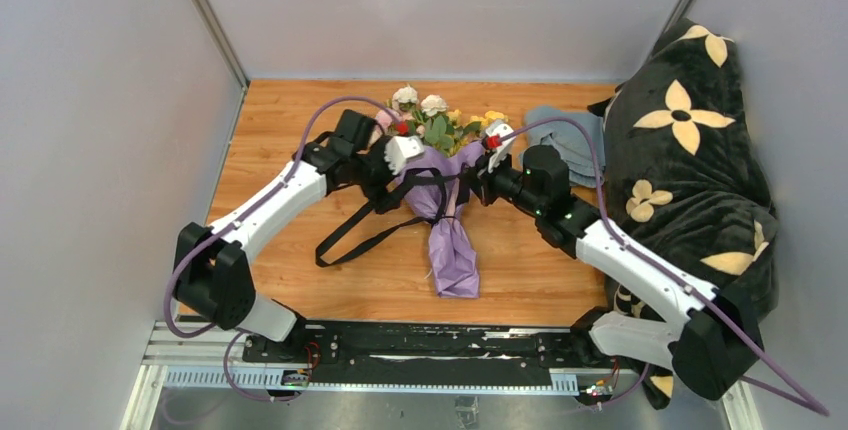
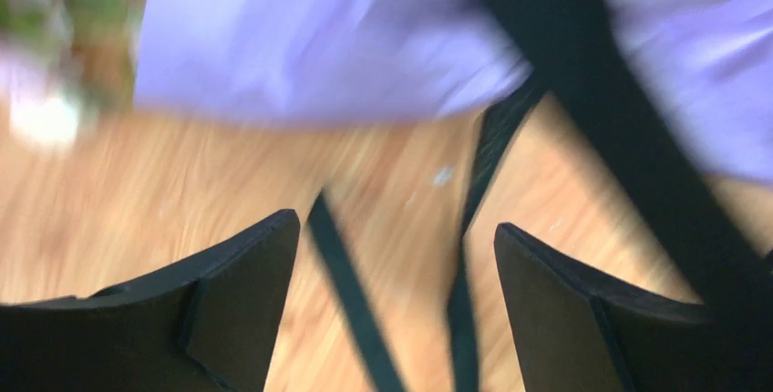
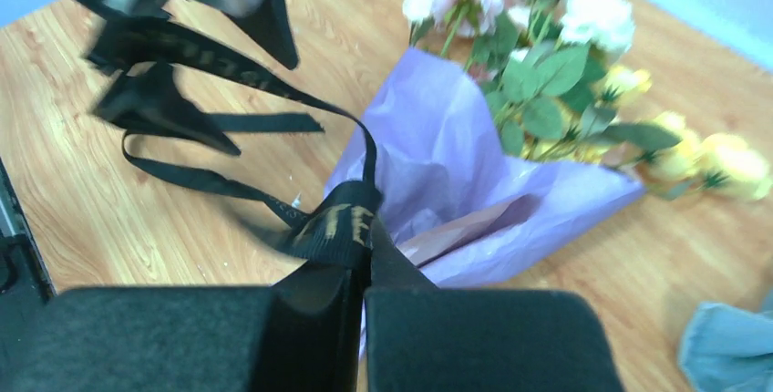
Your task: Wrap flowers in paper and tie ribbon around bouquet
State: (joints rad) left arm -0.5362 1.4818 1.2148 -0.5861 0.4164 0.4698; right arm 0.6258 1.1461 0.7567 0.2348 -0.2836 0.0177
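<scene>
The bouquet lies mid-table: pink, white and yellow flowers (image 1: 435, 118) (image 3: 538, 91) stick out of a cone of purple paper (image 1: 452, 240) (image 3: 456, 173) (image 2: 310, 36). The black ribbon (image 1: 370, 225) (image 3: 337, 223) runs across the cone and trails in loops to the left on the wood. My right gripper (image 1: 470, 178) (image 3: 365, 260) is shut on the ribbon just beside the paper. My left gripper (image 1: 392, 182) (image 2: 396, 246) hovers open at the cone's left side. Two ribbon strands (image 2: 351, 292) lie on the table under its gap, and it grips nothing. The left wrist view is blurred.
A folded grey-blue cloth (image 1: 565, 135) (image 3: 729, 346) lies right of the flowers. A big black blanket with cream flower shapes (image 1: 690, 170) fills the right side. Grey walls close in the wooden table (image 1: 300, 130), and a black rail (image 1: 400, 350) runs along its near edge.
</scene>
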